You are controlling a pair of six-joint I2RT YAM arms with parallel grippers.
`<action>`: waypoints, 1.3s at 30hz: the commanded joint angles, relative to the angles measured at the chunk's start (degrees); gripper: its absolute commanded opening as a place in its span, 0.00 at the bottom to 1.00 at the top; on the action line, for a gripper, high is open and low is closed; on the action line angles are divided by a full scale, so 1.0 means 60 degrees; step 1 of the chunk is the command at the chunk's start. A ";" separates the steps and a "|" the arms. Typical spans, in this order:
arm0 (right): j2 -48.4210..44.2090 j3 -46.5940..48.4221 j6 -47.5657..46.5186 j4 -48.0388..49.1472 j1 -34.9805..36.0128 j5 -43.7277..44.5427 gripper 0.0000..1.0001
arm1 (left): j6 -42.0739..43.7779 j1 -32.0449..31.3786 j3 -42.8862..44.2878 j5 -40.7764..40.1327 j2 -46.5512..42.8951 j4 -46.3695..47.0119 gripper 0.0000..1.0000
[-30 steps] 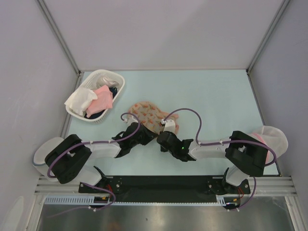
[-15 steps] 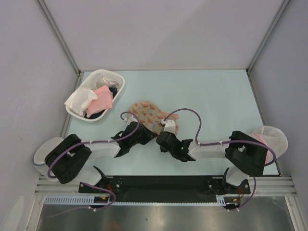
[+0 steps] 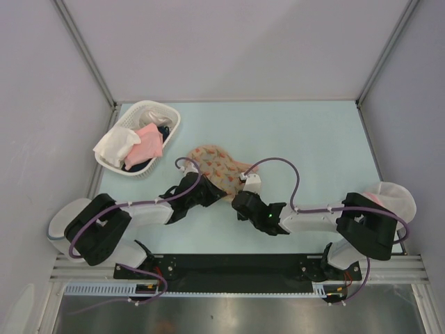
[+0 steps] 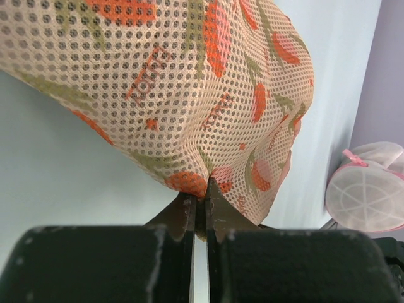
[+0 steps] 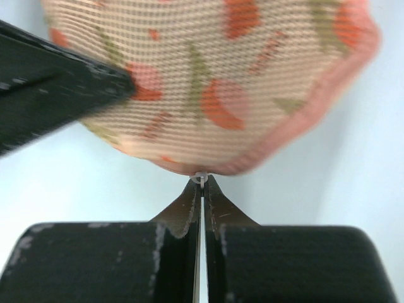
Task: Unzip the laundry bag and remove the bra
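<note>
The laundry bag [image 3: 212,161], beige-pink mesh with an orange-red floral print, lies mid-table just beyond both grippers. My left gripper [image 3: 220,189] is shut on a pinch of the bag's mesh at its near edge [image 4: 201,189]. My right gripper [image 3: 239,185] is shut on the small white zipper pull [image 5: 201,176] at the bag's pink-bound edge [image 5: 303,139]. The left gripper's black fingers [image 5: 76,88] reach into the right wrist view from the left, against the bag [image 5: 208,76]. The bra lies at the right edge.
A white basket [image 3: 170,115] at the back left holds a pink cloth [image 3: 148,142] and a white cloth [image 3: 115,146]. The white bra with a pink rim [image 3: 393,196] sits at the right edge, behind the right arm, and shows as a white dome [image 4: 369,189] in the left wrist view.
The right gripper's jaws have closed onto the zipper pull, and the right arm has shifted slightly to the right. The left gripper keeps its pinch on the bag.
</note>
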 commanded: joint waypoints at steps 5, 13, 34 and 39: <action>-0.0923 -0.0709 0.0378 -0.0720 -0.0458 0.0680 0.00 | 0.1196 0.0262 0.0589 0.0049 0.0278 -0.0372 0.00; -0.1320 -0.0842 0.0114 -0.0618 -0.0356 0.0373 0.00 | 0.3039 0.0277 0.2066 0.1204 0.1420 -0.0446 0.00; 0.0803 0.0988 -0.0340 0.0919 0.0333 -0.1356 0.00 | 0.3160 -0.0220 0.0034 0.0459 -0.1244 -0.1486 0.80; 0.0965 0.1121 -0.0369 0.1095 0.0391 -0.1576 0.00 | 0.2808 -0.0221 -0.0318 0.0181 -0.1289 -0.1296 0.69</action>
